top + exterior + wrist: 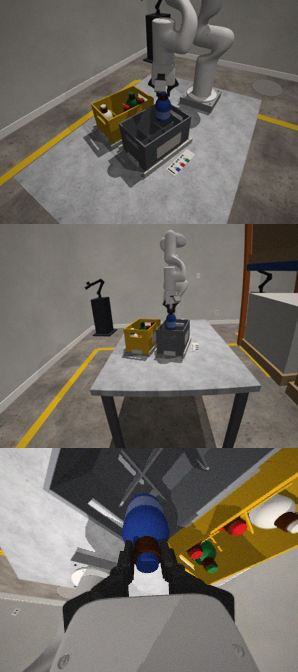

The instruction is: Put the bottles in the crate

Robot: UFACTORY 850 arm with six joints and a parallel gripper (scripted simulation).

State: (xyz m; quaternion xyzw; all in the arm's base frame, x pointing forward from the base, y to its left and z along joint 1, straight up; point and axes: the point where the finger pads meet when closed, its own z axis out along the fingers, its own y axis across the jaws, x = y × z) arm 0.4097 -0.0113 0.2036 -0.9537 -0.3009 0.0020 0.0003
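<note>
My gripper (163,93) is shut on the brown neck of a blue bottle (163,109) with a lighter blue label. The bottle hangs upright, its lower part inside a far compartment of the dark grey crate (155,135). The wrist view shows the fingers clamping the bottle (145,524) over the grey crate's dividers. The yellow crate (121,112) to the left holds a white bottle (106,112), a green bottle (132,100) and two red-capped bottles (126,107). The pick list (181,162) lies to the right of the grey crate, showing green, red and blue squares.
The arm's base (201,99) stands behind the crates. Both crates sit in low grey holders on the table. In the exterior view the crates (172,337) stand toward the table's far end.
</note>
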